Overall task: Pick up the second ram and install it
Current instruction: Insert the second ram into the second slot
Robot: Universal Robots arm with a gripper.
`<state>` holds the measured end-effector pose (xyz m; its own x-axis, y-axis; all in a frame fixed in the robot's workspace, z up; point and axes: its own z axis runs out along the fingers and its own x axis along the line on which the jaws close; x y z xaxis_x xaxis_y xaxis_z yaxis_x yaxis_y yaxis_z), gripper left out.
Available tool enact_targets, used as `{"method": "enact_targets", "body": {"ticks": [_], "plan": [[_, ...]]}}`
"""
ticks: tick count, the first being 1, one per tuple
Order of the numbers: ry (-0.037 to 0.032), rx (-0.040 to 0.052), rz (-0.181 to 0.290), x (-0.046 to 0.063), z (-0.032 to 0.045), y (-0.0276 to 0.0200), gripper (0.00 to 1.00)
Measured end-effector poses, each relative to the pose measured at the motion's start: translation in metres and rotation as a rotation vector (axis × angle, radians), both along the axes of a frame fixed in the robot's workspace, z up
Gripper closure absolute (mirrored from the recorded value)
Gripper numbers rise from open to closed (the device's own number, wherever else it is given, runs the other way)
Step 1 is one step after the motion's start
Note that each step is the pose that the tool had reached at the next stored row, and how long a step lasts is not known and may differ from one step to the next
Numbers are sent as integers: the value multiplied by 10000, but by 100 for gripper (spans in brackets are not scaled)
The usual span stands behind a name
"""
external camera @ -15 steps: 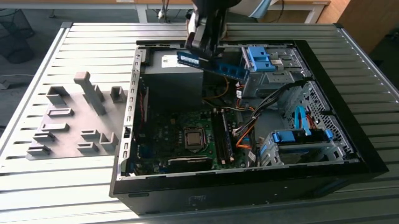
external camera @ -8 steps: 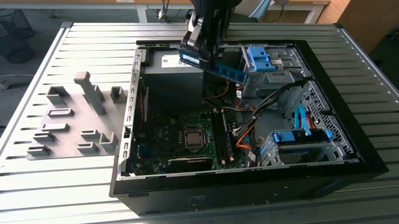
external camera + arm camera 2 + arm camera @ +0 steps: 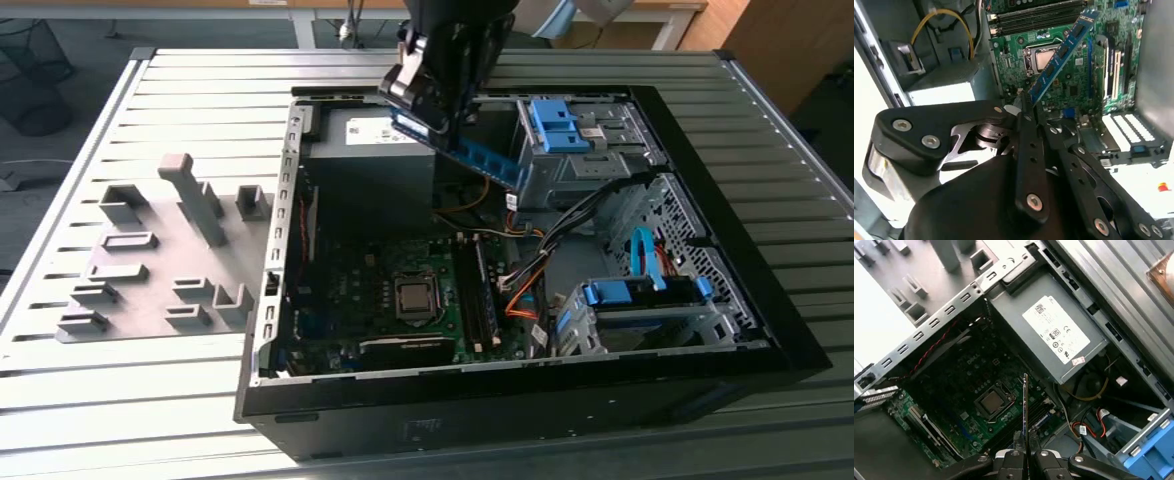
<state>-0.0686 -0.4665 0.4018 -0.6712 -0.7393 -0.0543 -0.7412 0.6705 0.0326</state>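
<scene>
Plainly, from my remote seat: a dark computer case lies open on its side on a slatted metal table.

Writing first. In the first wrist view, a grey power supply carries a large white sticker covered with dark print and small symbols. The text is too fine for me to make out. A smaller white-and-red tag sits near that sticker's corner.

The gripper hangs above the case's far side, beside the power supply. Its fingers are closed tight near the middle of the memory stick, one finger on each flat face. In the first wrist view I see the stick edge-on, a thin line rising straight out from between the fingertips. In the second wrist view the stick shows its blue board and row of dark chips, reaching away from the gripper.

The stick is in the air, tilted in the exterior view, clear of the green motherboard below it. Its right end points toward the drive bay.

Grey plastic blocks stand on the table at the exterior view's left, well apart from the gripper. Blue drive brackets sit just beside the stick.
</scene>
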Motion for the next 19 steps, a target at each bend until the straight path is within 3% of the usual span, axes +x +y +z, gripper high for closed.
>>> {"method": "enact_targets", "body": {"ticks": [2, 17, 19], "plan": [[1, -1, -268, 0, -2, 0, 86], [-1, -5, -323, 0, -4, 0, 86], [-1, -16, -570, 0, -6, 0, 86]]}}
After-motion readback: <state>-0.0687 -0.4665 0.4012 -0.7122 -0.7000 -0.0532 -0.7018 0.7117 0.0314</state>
